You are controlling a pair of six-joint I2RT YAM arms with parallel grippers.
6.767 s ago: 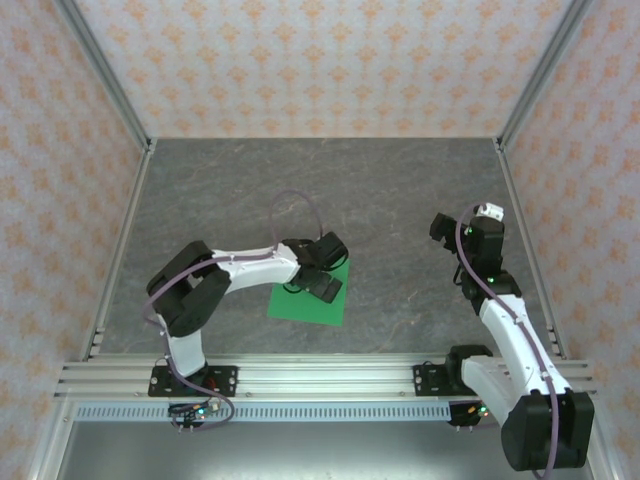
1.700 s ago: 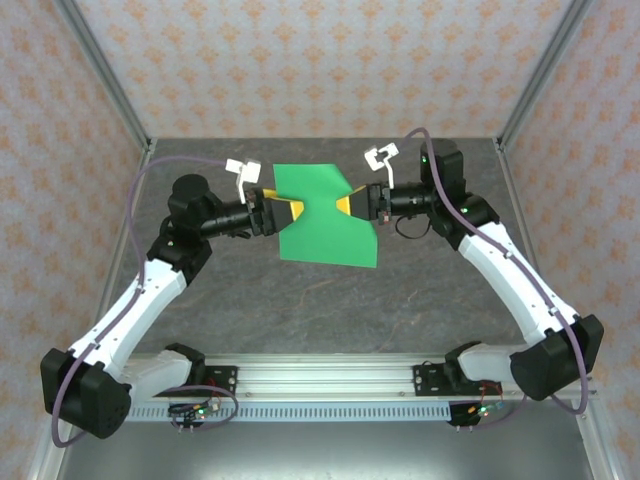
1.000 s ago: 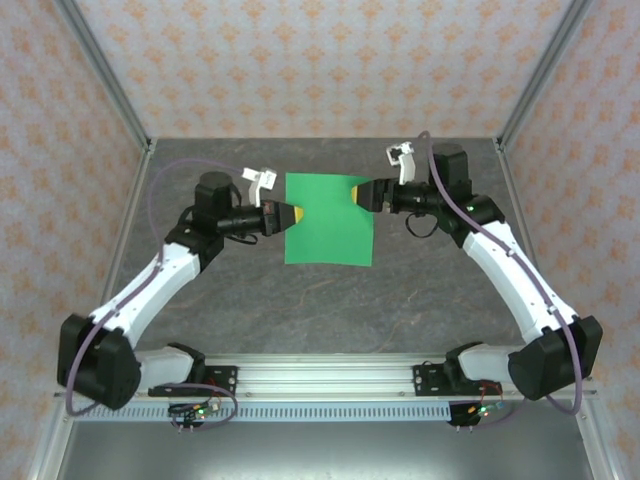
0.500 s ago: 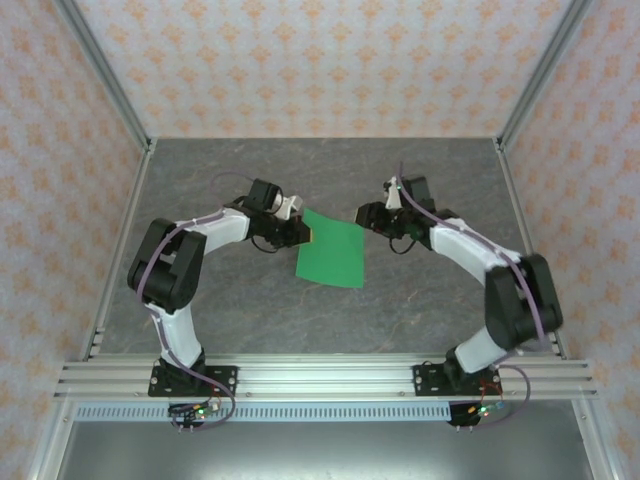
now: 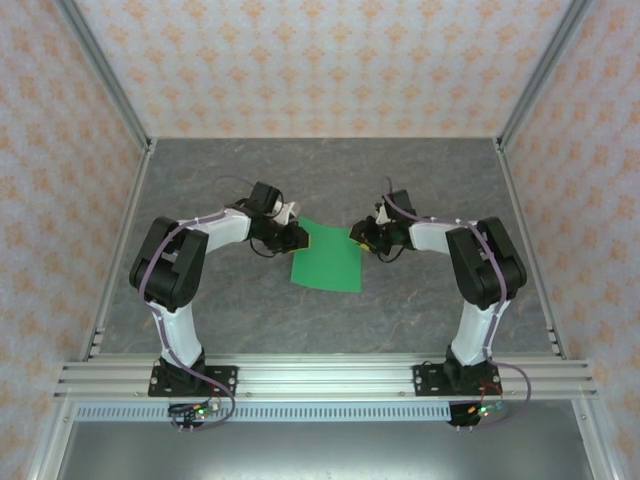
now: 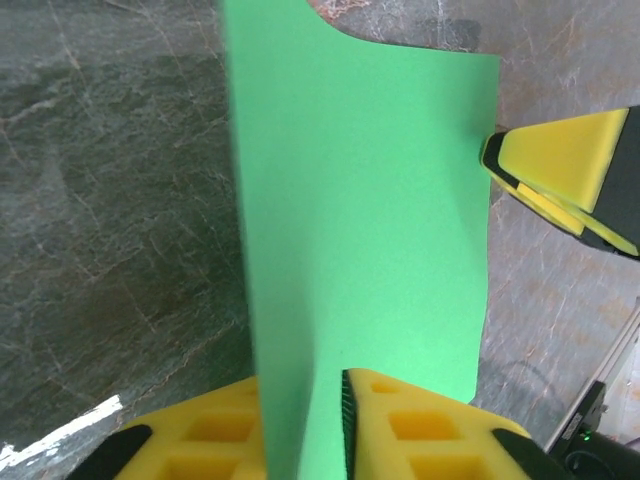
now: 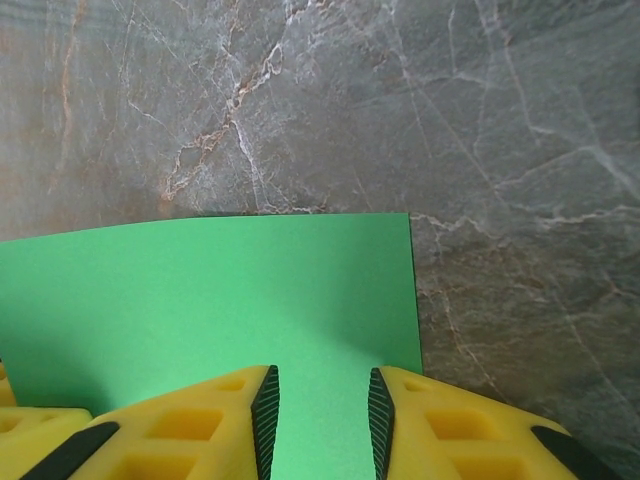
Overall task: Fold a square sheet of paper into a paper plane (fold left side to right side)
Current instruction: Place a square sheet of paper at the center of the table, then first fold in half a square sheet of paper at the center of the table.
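Note:
The square sheet of paper (image 5: 328, 258) is bright green and rests low on the grey table between my two arms. My left gripper (image 5: 296, 236) is at its upper left corner. In the left wrist view the paper (image 6: 370, 200) stands edge-on between the yellow fingers (image 6: 420, 430), leaning on the left one, and the left gripper (image 6: 298, 380) is slightly open. My right gripper (image 5: 362, 236) is at the upper right corner. In the right wrist view the right gripper (image 7: 320, 390) is open, jaws parted over the flat green paper (image 7: 220, 300) near its right edge.
Grey marbled table (image 5: 420, 190) inside patterned walls, with metal posts at the corners. An aluminium rail (image 5: 320, 375) runs along the near edge by the arm bases. The right gripper's yellow fingertip (image 6: 560, 165) touches the paper's far edge in the left wrist view.
The paper, held up between both grippers a second ago, has come down to the table. Both arms folded inward and down. The left jaws have parted; the right jaws have narrowed.

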